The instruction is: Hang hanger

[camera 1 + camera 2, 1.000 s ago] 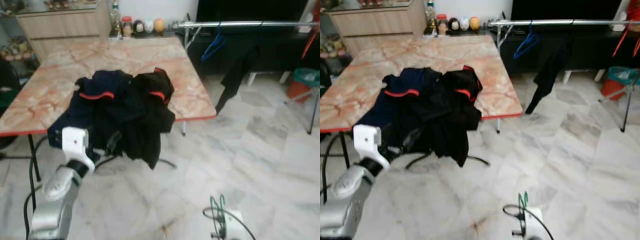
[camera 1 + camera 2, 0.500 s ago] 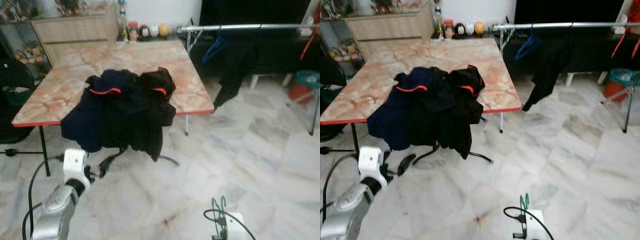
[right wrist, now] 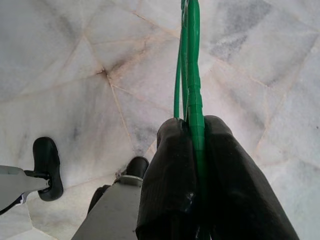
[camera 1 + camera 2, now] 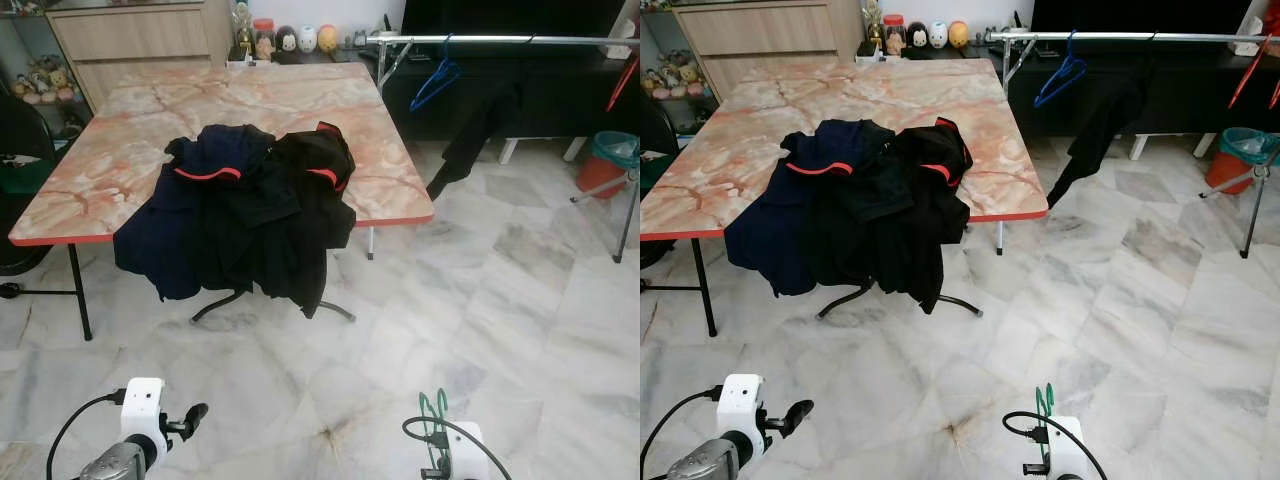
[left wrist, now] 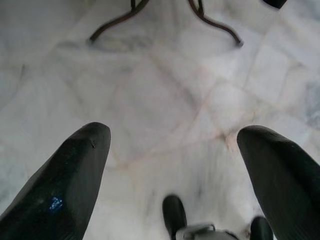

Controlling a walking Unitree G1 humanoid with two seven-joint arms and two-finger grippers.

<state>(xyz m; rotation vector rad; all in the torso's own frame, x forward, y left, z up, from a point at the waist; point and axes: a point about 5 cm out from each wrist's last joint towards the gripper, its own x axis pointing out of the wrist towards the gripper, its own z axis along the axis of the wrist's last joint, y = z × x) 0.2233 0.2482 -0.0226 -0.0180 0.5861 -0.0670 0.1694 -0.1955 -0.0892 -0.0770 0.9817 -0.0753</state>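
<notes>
1. A second ago the left pincer (image 4: 190, 420) was raised against the pile of dark clothes (image 4: 245, 215) at the table's near edge; half a second ago it sat lower, just under the hanging cloth. Now it is low at 7 o'clock in the head views, over bare floor and well apart from the clothes.
2. Its fingers (image 5: 60, 185) are spread wide with nothing between them, and the wrist view looks down on marble floor (image 5: 165, 100) and the table's curved foot (image 5: 215, 25).
3. The whole head view has shifted across the frames, so the camera moved; the clothes lie on the table as before.
4. The right pincer (image 3: 197, 145) sits at 5 o'clock as before, its two fingers pressed together on the green hanger (image 3: 192, 65) (image 4: 437, 410), which stands up thin above the wrist over the floor.
5. The table (image 4: 140, 110) has a pink marble-patterned top with a red edge; the clothes are heaped at its front and spill over the rim.
6. At 1 o'clock a metal clothes rail (image 4: 500, 40) carries a blue hanger (image 4: 435, 80) and a dark garment (image 4: 480, 130).
7. A wooden cabinet (image 4: 140, 35) stands at 11 o'clock, small jars (image 4: 290, 38) at 12, and a green-lined bin (image 4: 605, 165) at 3.
</notes>
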